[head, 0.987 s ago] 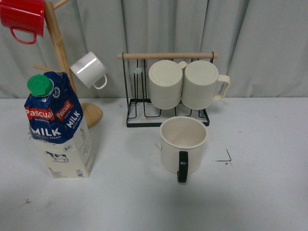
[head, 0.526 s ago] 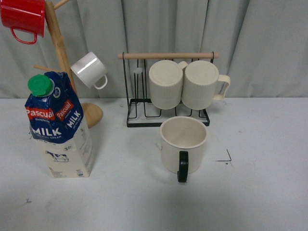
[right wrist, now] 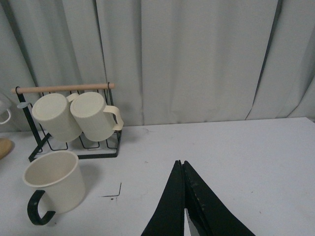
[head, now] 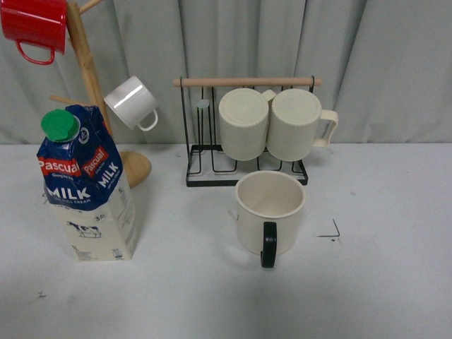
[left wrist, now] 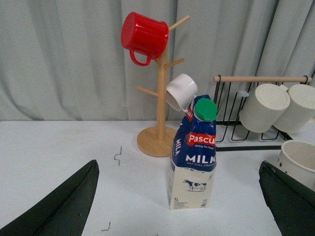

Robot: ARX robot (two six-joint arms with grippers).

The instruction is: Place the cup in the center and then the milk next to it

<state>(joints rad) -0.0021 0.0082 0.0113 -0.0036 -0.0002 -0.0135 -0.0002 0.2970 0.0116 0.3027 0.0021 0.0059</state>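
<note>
The fingers (left wrist: 69, 201) of the left gripper (left wrist: 178, 164) are spread wide, with nothing held between them. The fingers (right wrist: 170, 206) of the right gripper (right wrist: 182, 164) are pressed together, also on nothing.

The milk carton (left wrist: 193, 157) is seen upright on the white table (left wrist: 49, 147), ahead of the left fingers and in line with the gap between them, well apart from both. The cream cup (right wrist: 54, 179) is seen upright ahead of the right fingers and off to one side, just in front of the black wire rack (right wrist: 74, 147). Its black handle (right wrist: 37, 211) is turned back toward the robot.

The cup is judged rigid, smooth and breakable. A hold across its wall at the open rim is likely steadier than one on the thin handle. The carton is judged to be soft card that dents under pressure. It is tall enough to tip, and how full it is cannot be told. It is best taken across the flat cream lower body, below the sloped blue top.
</note>
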